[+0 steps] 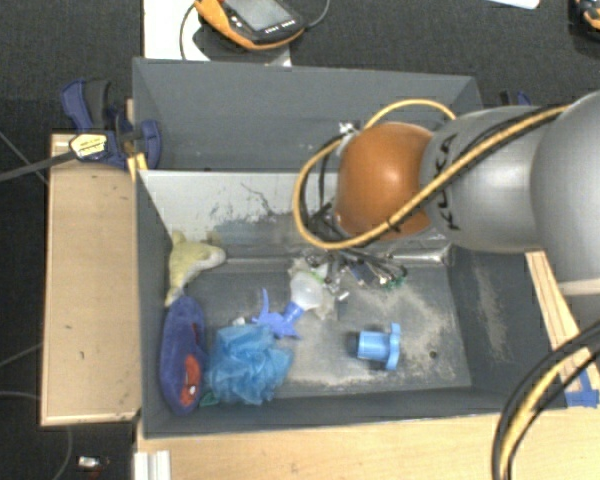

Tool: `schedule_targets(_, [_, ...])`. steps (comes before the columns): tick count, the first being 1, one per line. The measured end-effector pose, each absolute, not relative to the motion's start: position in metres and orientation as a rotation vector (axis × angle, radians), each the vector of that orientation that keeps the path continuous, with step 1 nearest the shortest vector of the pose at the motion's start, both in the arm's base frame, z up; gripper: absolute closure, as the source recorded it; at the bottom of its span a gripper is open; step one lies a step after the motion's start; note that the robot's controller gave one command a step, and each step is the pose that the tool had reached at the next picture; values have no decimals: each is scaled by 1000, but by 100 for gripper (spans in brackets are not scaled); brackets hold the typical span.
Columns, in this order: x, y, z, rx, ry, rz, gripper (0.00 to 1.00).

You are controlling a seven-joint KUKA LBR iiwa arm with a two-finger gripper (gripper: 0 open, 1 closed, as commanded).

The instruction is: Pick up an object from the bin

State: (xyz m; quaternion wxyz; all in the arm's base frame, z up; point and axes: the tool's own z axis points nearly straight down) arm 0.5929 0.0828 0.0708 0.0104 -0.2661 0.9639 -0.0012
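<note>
A pale round thing [305, 290] lies just beside the jaws, whose spread is hidden.

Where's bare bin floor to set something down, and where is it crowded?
Open: the floor right of the blue spool, up to the right wall; a narrower strip between the spool and the blue mesh sponge. Crowded: the left side, sponge against the dark blue pouch, and beneath the gripper.
</note>
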Motion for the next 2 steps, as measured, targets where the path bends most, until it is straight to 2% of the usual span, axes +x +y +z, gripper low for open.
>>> schedule_targets(2, [591, 83, 150, -821, 3018, -1, 100])
